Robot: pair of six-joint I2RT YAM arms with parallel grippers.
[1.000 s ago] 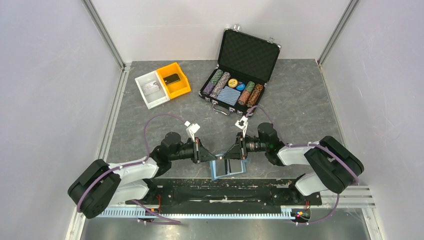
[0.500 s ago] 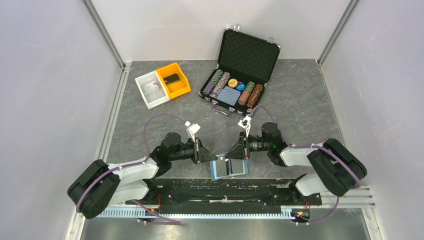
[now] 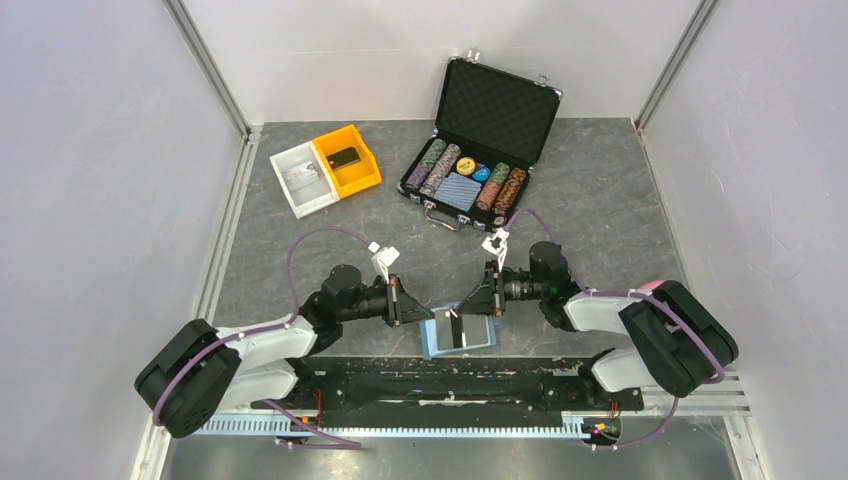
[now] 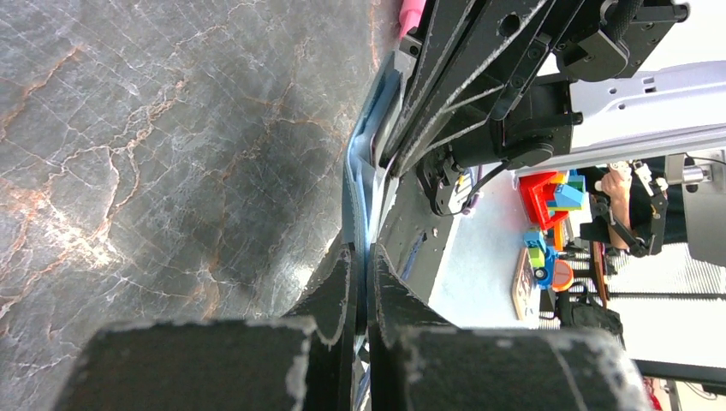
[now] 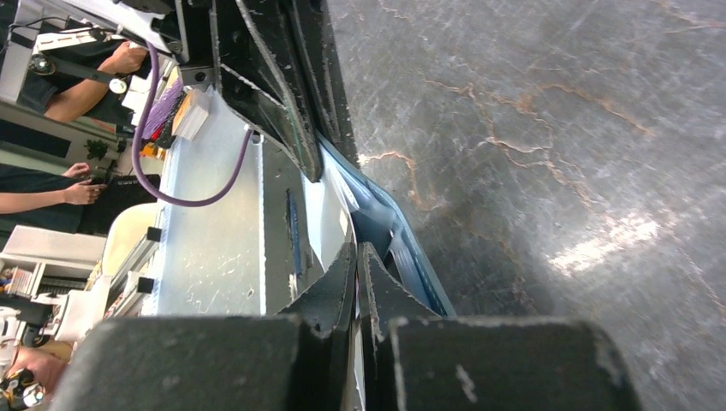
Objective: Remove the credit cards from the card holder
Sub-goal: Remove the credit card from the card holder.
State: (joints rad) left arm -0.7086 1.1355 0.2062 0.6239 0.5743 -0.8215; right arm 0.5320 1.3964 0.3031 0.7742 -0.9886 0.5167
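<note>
The right gripper is what changes over the last second: its jaws go from a little apart to pressed tip to tip, and the arm slides back a touch toward the right edge of the worktop. The left side does not shift at all. I read that as the right arm having nipped at something in the holder and begun a pull, but no card shows clear of a pocket, so I count the task as barely started.

The holder is held open over the near edge of the worktop, about midway along it, between the two grippers. A dark strip crosses its middle in the top view; whether that is a card on edge or the fold, I cannot tell.

Left gripper: clenched on the holder's left rim. In its wrist view the pale blue edge runs straight in between the fingers, holding the holder up off the worktop.

Right gripper: clenched, tips meeting just over the holder's blue wall in its wrist view. Whether a thin card sits between them or they have closed on nothing, I cannot tell — the gap is too tight and dark to read.
</note>
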